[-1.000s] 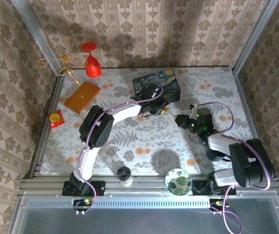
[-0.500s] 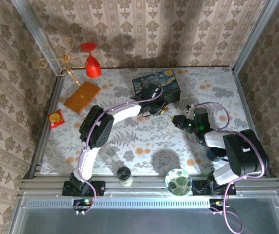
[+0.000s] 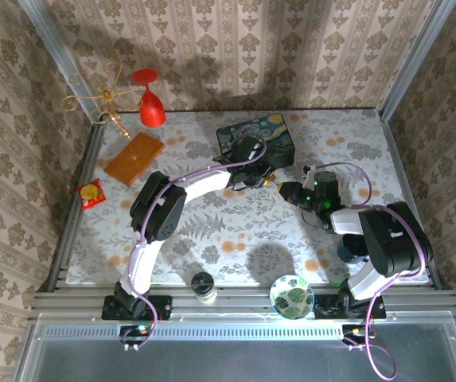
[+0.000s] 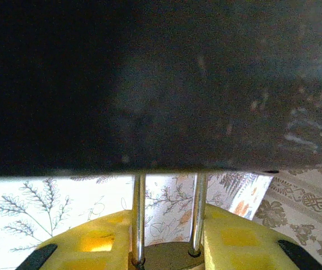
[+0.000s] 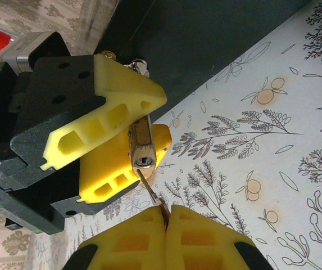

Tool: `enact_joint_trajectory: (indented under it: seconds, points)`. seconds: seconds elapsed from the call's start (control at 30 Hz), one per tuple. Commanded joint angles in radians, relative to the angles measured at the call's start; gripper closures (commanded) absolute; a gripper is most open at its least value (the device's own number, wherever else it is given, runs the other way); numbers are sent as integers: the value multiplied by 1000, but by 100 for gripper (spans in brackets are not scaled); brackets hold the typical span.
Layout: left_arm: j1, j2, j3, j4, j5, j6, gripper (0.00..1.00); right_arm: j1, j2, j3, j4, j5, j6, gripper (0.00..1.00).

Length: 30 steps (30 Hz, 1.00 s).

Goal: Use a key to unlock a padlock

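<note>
from above the left pincer [image 3: 265,181] and right pincer [image 3: 282,189] meet tip to tip; left wrist view: padlock [image 4: 169,259] clamped in it, shackle [image 4: 197,208] looking shut; right wrist view: key [image 5: 150,190] pinched tight, tip just before the keyhole [image 5: 142,162], so insertion and turning seem left.

Red goblet [image 3: 150,107], gold wire ornament [image 3: 100,97], starry box [image 3: 279,131], green bowl [image 3: 292,296]

We see our right tool [image 3: 285,189] has moved left over the last second, closing on the padlock [image 5: 142,147]; its key [image 5: 151,191] tip now sits just beside the keyhole.
</note>
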Motion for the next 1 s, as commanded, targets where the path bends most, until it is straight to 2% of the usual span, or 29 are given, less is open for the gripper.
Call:
enact_joint_trajectory:
  seconds: [0.0, 0.7, 0.97]
  points:
    - [5, 35, 13, -26, 47, -78, 100, 5, 20, 33, 26, -8, 8, 100]
    - [4, 36, 11, -19, 57, -78, 100, -6, 53, 40, 71, 30, 50, 100]
    - [-1, 45, 19, -22, 52, -77, 100, -5, 59, 42, 81, 41, 134, 100]
